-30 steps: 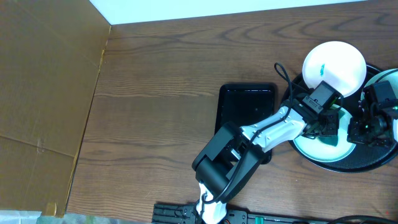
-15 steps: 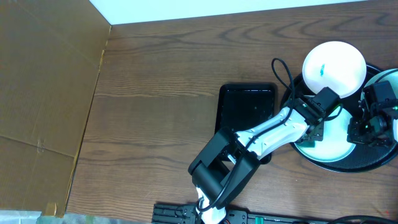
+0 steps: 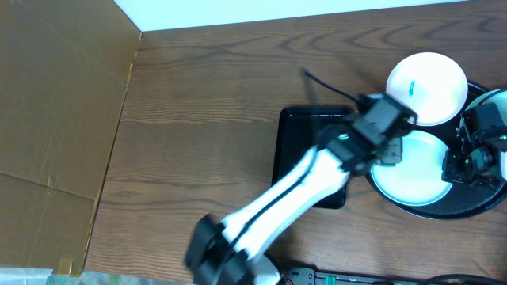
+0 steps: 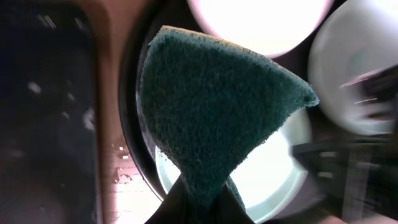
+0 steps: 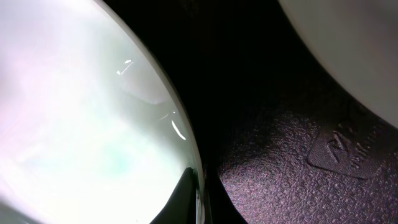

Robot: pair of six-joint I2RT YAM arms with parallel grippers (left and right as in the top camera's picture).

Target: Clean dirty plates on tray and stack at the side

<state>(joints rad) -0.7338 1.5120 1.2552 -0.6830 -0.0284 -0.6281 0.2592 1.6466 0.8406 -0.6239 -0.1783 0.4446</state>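
White plate rim sits between right jaws.

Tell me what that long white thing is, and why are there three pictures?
It is a robot arm. Two of them work at this wooden table. One picture looks down from above. The other two come from small cameras on each arm's wrist.

On the table lie a small rectangular black tray and a big round black tray with white plates on it.

The long white arm is the left one. Its left gripper, a hand with two fingers, is shut on a green scrubbing pad over the round tray. The right gripper seems to pinch the rim of the lowest plate in the top-down picture.
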